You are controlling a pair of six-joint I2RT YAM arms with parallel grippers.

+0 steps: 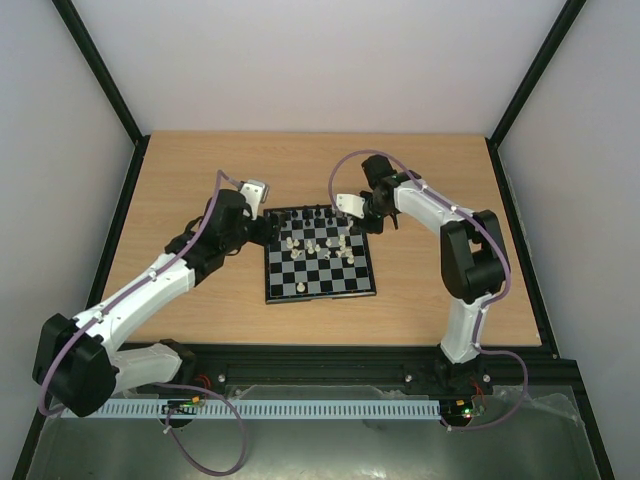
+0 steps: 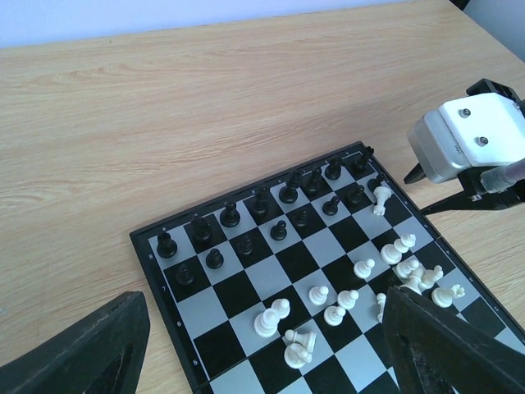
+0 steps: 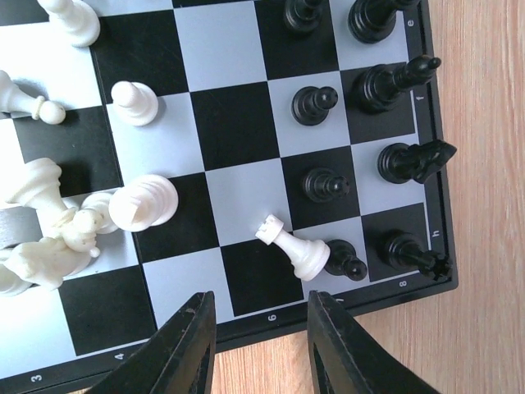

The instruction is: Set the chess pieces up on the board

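The small checkered board (image 1: 320, 285) lies mid-table. Black pieces (image 1: 310, 215) stand in its two far rows, and they also show in the left wrist view (image 2: 246, 222). Cream-white pieces (image 1: 325, 245) are scattered around the middle, some lying down (image 2: 299, 349). A white rook (image 3: 294, 246) leans tilted against a black pawn (image 3: 344, 259) near the far right corner. My right gripper (image 3: 258, 300) is open and empty, just off the board edge (image 3: 271, 324) by that rook. My left gripper (image 2: 262, 353) is open wide and empty above the board's left side (image 2: 238, 291).
The wooden table (image 1: 200, 170) surrounds the board. Black frame posts and pale walls close it in. The right arm's white wrist camera (image 2: 467, 144) hangs over the board's far right corner, and both arms (image 1: 440, 215) reach in from either side.
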